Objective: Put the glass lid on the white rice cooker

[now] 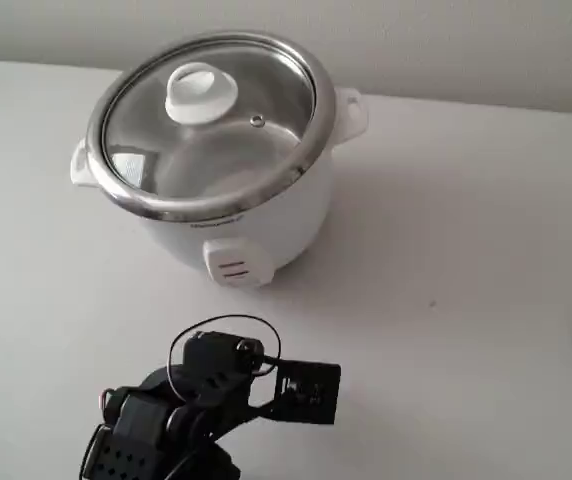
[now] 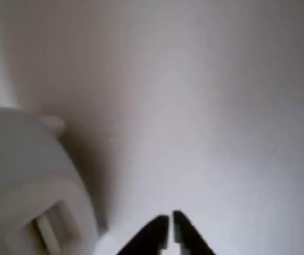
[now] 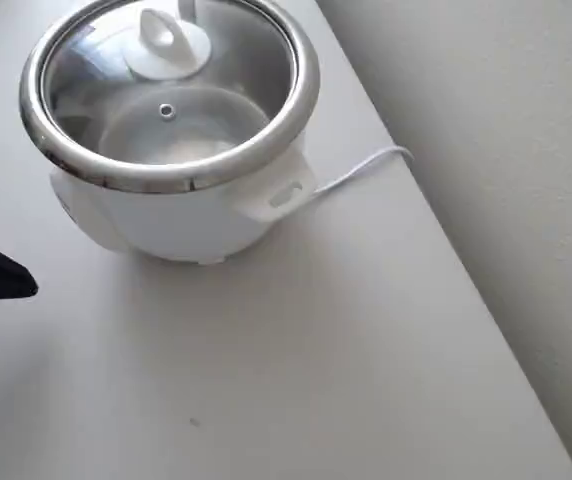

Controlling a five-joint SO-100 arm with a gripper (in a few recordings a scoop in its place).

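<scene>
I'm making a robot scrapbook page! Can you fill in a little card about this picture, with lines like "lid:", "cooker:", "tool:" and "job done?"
lid: the glass lid sits flat on the cooker's steel rim, white knob on top
cooker: the white rice cooker stands upright on the table, switch panel facing the arm
tool: the tool is shut, holds nothing and is away from the cooker
cord: a white cord runs from the cooker towards the table edge
job done?: looks done

The black arm [image 1: 166, 415] sits low at the bottom edge of the fixed view, folded down close to the table, its wrist reaching toward the right. In the wrist view the gripper [image 2: 170, 227] shows two dark fingertips nearly together, a thin slit between, holding nothing.
</scene>
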